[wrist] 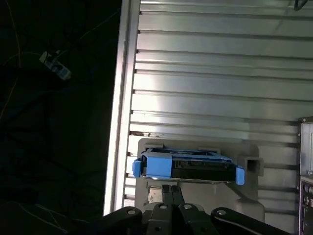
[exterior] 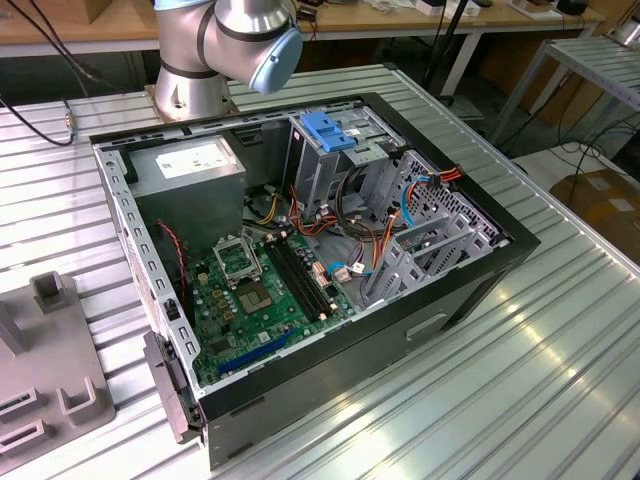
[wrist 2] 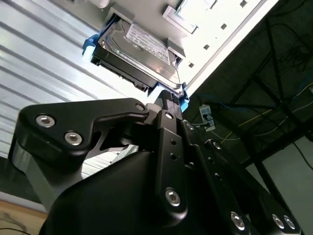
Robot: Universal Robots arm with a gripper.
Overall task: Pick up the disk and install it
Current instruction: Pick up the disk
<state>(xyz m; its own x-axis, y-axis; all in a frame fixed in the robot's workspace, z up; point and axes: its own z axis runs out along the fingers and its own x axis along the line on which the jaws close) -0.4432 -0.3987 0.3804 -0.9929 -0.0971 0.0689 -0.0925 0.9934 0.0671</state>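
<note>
Disk (wrist: 195,170) sits cradled in a grey holder (wrist: 247,196) on the ribbed table (wrist: 220,73), close to the table's edge. Its long side is turned broadside to the gripper (wrist: 171,187). It lies straight ahead of the gripper, whose fingers are pressed together on nothing, tips just short of its near side.

one open computer case (exterior: 470,290) stands on one ribbed metal table (exterior: 530,390). inside the case there is one green motherboard (exterior: 250,300), one grey power supply box (exterior: 190,170) with one white sticker, and one bare blue bracket (exterior: 330,130). behind the case, one robot arm (exterior: 225,45). beside the case, toward the exterior view's left, one grey fixture block (exterior: 45,370). both wrist views show one disk (wrist 2: 142,49) (wrist: 188,166) and one gripper (wrist 2: 169,98) (wrist: 171,188).
</note>
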